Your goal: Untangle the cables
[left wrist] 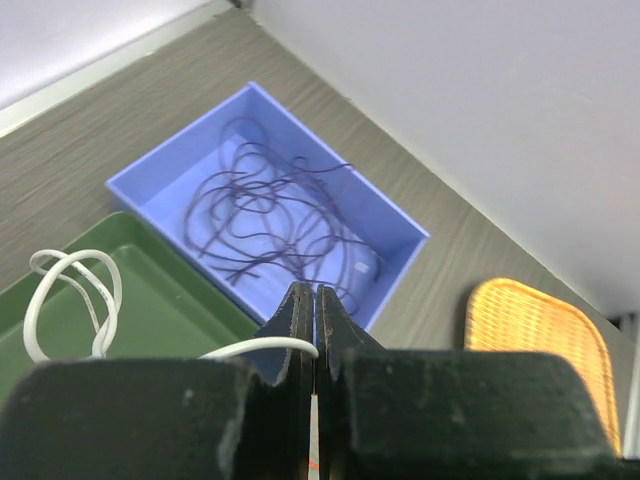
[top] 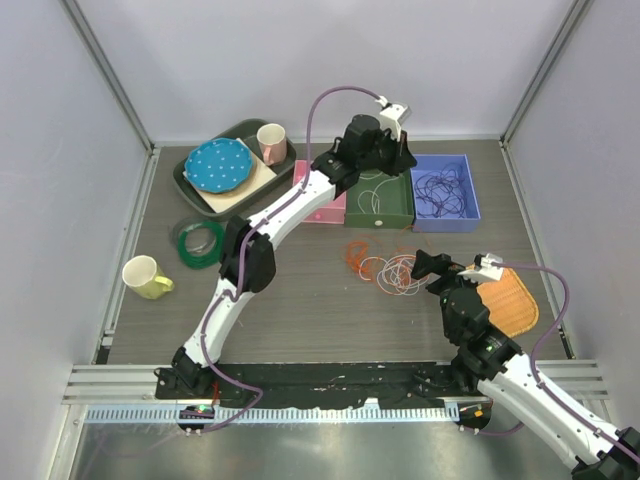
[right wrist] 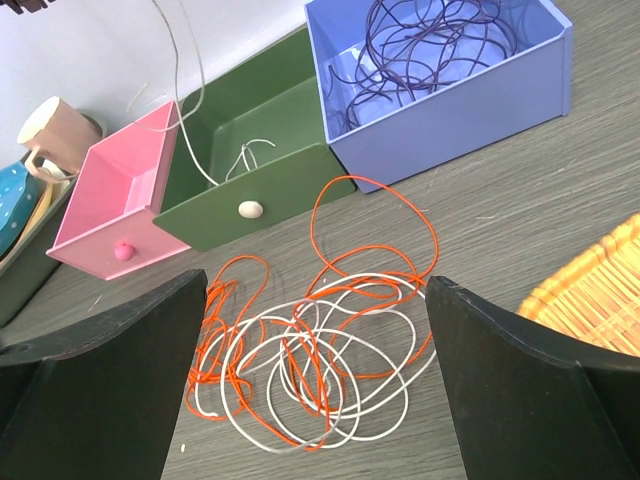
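A tangle of red-orange and white cables (top: 385, 266) lies on the table; it also shows in the right wrist view (right wrist: 310, 350). My right gripper (top: 432, 266) is open and empty just right of it, its jaws wide on either side of the tangle (right wrist: 318, 330). My left gripper (top: 396, 150) is shut (left wrist: 316, 300) on a white cable (left wrist: 255, 345) above the green box (top: 385, 205). That cable runs down into the box in loops (left wrist: 70, 290). A dark purple cable (top: 443, 190) lies in the blue box (left wrist: 150, 165). No green cable shows.
A pink box (top: 325, 207) stands left of the green box. An orange wicker mat (top: 508, 300) lies right of my right gripper. A tray (top: 195, 185) with a blue dotted plate and pink cup, a green tape roll (top: 198, 240) and a yellow mug (top: 146, 277) are at left.
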Controlling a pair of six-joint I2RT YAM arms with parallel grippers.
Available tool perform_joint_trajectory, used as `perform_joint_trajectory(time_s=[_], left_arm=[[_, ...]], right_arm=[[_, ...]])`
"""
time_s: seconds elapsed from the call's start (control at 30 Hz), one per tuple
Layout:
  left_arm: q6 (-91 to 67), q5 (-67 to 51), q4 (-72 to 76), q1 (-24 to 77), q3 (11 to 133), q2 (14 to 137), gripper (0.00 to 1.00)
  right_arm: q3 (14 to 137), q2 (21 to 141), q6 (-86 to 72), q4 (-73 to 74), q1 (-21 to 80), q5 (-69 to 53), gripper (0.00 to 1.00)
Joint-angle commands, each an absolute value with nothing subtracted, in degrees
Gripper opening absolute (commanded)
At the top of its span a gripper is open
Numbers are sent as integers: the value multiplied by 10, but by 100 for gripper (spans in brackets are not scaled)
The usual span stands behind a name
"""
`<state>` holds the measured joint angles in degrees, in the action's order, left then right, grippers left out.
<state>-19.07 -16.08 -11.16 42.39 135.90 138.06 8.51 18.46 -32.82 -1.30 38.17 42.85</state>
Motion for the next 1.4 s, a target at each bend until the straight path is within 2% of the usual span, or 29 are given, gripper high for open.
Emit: perform_joint_trajectory(time_s=[0.0,0.1,0.33,0.4,0.43,0.47,0.5,0.57,0.6,0.77,1.0,1.1,1.2,1.23,1.33,1.37], left_arm=[[-188,-274,-62,431,1384,1353,0],[-191,-285,-61,430,1382,1359,0],[-209,-215,-69,416,1342,1366,0],[-223,-199,-72,405,1341,1370,8],[-234,-200,-76,402,1343,1374,15],[-237,-201,-81,398,1345,1374,34],[-238,-204,-89,393,1343,1373,49],[-233,-207,-96,391,1337,1367,95],[-229,-211,-103,392,1335,1363,98],[-210,-206,-145,400,1325,1329,100],[-156,-75,-247,433,1258,1206,100],[-175,-17,-249,434,1150,1109,100],[-203,33,-194,435,975,984,100],[-219,45,-180,435,884,914,100],[-251,76,-132,435,717,812,100],[-259,95,-118,434,681,747,100]], right_arm=[[84,173,-319,-35,383,454,96],[83,170,-319,-31,382,460,96],[86,165,-320,-18,382,457,96],[87,163,-320,-15,382,461,96],[88,164,-321,-11,382,461,96],[88,162,-322,-9,381,461,96],[89,163,-322,-8,382,461,96],[90,163,-323,-5,382,459,96],[90,166,-322,-4,383,458,97],[105,187,-317,-4,382,411,97],[151,313,-292,-4,382,260,96],[174,405,-298,-8,382,240,95],[213,513,-327,18,383,281,93],[234,536,-334,30,383,297,92],[261,617,-344,24,383,301,85],[271,637,-346,26,383,300,78]])
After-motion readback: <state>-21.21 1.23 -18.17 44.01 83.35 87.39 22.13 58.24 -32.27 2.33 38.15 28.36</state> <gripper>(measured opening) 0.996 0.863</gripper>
